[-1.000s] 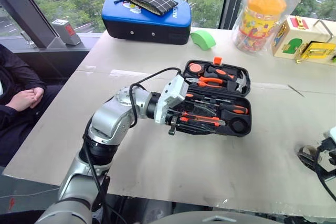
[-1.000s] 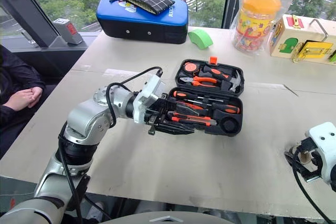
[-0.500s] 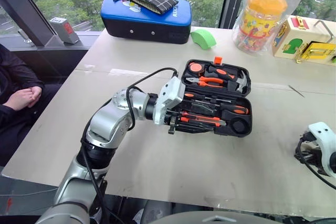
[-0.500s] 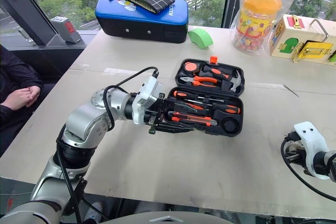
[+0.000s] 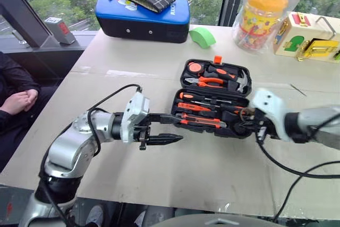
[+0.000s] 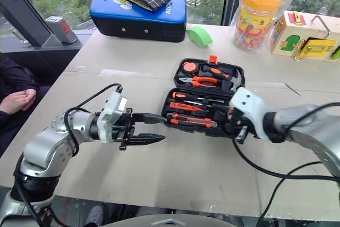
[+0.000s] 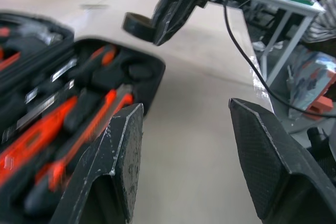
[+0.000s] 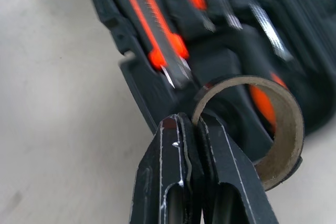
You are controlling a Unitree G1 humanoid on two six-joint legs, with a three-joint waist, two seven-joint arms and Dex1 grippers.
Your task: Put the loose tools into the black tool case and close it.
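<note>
My left gripper [image 5: 171, 127] hangs over the table [image 5: 106, 83] just off the left end of the black tool case [image 5: 215, 99]. Its two fingers stand apart with nothing between them, pointing toward the case.

The case lies open, the lid half on the far side with its orange latch [image 5: 218, 60] at the far edge. In the lid sit the orange-handled pliers [image 5: 209, 82] and a hammer [image 5: 236, 80]. The near half holds the screwdrivers [image 5: 212, 99] with black-and-orange handles and, in the front slot, the orange-and-black utility knife [image 5: 201, 122].

My right gripper [image 8: 191, 156] is at the right end of the case, over its near corner. Its fingers are pinched together on the wall of a roll of black tape [image 8: 262, 129], which hangs right above that corner of the case.

Beyond the case, near its far left corner, lies a green arch-shaped block [image 5: 204, 38], and farther back stands the blue-topped case [image 5: 143, 17].
</note>
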